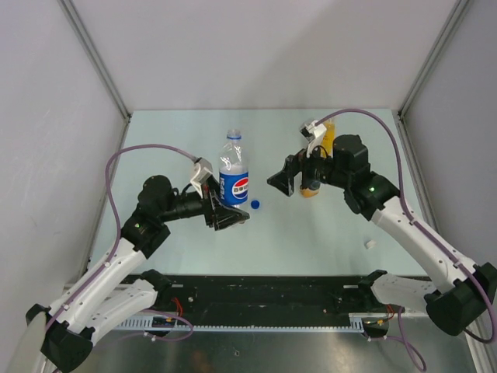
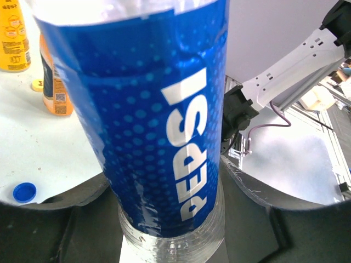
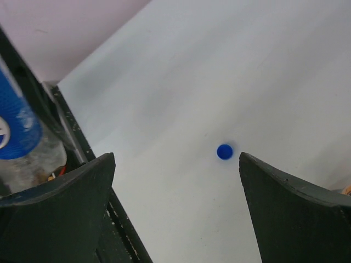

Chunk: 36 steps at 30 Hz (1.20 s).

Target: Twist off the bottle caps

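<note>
Left claw (image 1: 227, 211) clenched around the clear bottle (image 2: 164, 120), blue label reading "PEPSI".
Right claw (image 3: 176, 161) hangs released, jaws spread wide above the surface (image 1: 311, 225); the blue cap (image 1: 255, 204) lies on it while the bottle is held in the air.

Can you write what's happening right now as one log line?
left fingers: holding Pepsi bottle | right fingers: open, empty | blue cap: off, on table

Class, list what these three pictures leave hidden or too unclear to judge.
Top view: short orange bottle, mostly hidden behind the right arm.
Left wrist view: Pepsi bottle, neck cut off by the top edge.
Top view: white speck, too small to identify.
</note>
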Each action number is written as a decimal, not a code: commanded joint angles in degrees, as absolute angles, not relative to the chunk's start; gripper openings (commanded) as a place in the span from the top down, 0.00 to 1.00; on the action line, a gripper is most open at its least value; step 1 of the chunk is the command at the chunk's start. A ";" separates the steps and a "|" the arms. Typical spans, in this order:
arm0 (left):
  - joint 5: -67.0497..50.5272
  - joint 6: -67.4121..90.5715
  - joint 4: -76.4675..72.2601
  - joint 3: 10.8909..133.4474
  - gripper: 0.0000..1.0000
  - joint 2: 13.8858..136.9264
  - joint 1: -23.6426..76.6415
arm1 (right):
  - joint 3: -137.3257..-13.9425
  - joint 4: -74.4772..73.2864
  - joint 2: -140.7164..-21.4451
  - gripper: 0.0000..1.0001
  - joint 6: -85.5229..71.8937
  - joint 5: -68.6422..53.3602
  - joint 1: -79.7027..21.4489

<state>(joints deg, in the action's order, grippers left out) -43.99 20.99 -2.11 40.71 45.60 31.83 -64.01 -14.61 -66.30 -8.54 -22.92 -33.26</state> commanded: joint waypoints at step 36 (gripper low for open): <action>-51.35 21.52 -8.87 38.56 1.00 52.49 32.38 | -64.44 16.93 -64.75 0.01 -41.72 -51.24 -16.67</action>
<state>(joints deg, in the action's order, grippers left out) -50.02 22.00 -6.31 38.89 50.39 31.88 -63.96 12.36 -64.05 -38.15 -49.15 -16.75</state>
